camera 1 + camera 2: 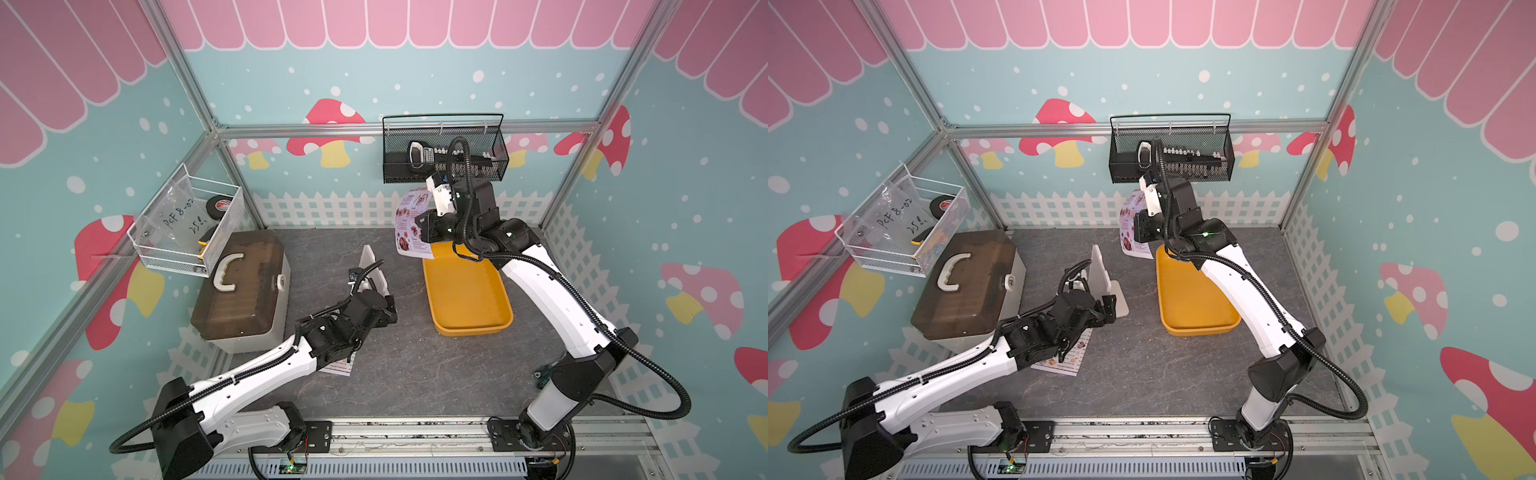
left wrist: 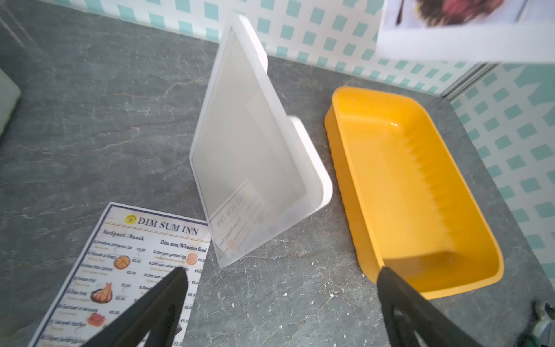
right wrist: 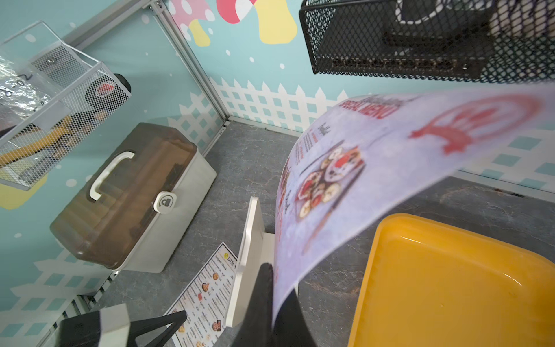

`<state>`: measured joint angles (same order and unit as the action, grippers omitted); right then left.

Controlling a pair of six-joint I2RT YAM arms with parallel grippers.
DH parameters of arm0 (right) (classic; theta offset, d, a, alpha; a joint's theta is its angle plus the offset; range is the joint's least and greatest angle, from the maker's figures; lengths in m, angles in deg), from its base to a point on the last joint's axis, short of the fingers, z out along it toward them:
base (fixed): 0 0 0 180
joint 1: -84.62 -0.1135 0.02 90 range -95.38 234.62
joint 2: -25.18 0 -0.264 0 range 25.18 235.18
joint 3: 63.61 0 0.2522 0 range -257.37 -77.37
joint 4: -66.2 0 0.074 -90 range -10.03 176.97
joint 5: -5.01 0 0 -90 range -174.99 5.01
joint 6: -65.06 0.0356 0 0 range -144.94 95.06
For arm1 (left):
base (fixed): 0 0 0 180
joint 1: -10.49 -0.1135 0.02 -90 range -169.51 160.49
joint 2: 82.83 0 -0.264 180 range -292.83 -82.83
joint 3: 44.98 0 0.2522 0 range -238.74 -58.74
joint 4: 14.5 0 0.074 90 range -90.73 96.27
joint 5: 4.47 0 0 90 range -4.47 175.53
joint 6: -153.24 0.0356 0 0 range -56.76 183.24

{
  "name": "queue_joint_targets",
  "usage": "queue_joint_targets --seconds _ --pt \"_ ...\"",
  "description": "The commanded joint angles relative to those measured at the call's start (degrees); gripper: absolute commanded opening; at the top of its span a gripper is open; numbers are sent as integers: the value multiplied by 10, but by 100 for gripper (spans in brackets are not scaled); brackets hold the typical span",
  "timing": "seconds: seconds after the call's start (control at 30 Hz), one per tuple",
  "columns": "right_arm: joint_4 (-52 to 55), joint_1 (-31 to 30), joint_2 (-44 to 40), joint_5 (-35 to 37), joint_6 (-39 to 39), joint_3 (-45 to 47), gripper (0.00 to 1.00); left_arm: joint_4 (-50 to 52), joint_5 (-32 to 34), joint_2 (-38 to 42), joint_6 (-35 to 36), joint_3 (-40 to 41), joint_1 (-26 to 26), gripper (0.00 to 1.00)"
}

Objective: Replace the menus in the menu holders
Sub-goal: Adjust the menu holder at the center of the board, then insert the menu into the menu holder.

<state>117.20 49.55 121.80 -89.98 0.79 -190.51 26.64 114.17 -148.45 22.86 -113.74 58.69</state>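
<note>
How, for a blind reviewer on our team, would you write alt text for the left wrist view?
An empty white menu holder stands on the grey tabletop, between the DIM SUM INN menu lying flat and an empty yellow tray. The open left gripper frames the foreground; a blurred second menu hangs at the frame's edge.

Worktop (image 1: 415,365): dark grey, stone-look slab.
Yellow rectangular plastic tray (image 1: 465,291) lies flat on its right half, nothing inside it.
Storage box with brown translucent lid and grey base (image 1: 241,299) sits in the rear-left corner, lid closed. It has a white carry handle (image 1: 226,270) on top and a round white latch (image 1: 281,282) on the side facing the tray.
White wire-mesh basket (image 1: 187,259) hangs on the left wall above the box. It holds a black tape roll (image 1: 219,204) and a clear plastic bag with handwriting (image 1: 178,220).
Black mesh basket (image 1: 399,166) hangs on the back wall, with a black-and-white device (image 1: 419,153) inside that can't be identified.
</note>
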Motion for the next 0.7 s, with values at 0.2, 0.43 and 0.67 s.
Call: queue_joint_targets --seconds 0.2,0.43,0.67 --pt "-62 -37 27 0 80 -7 0 24 -64 -9 18 -24 -230 99" --pt "-149 -38 3 9 145 65 0 -21 -95 -61 13 -19 -323 98" --pt "-180 -37 19 0 165 80 0 -36 -100 -92 17 -30 -343 98"
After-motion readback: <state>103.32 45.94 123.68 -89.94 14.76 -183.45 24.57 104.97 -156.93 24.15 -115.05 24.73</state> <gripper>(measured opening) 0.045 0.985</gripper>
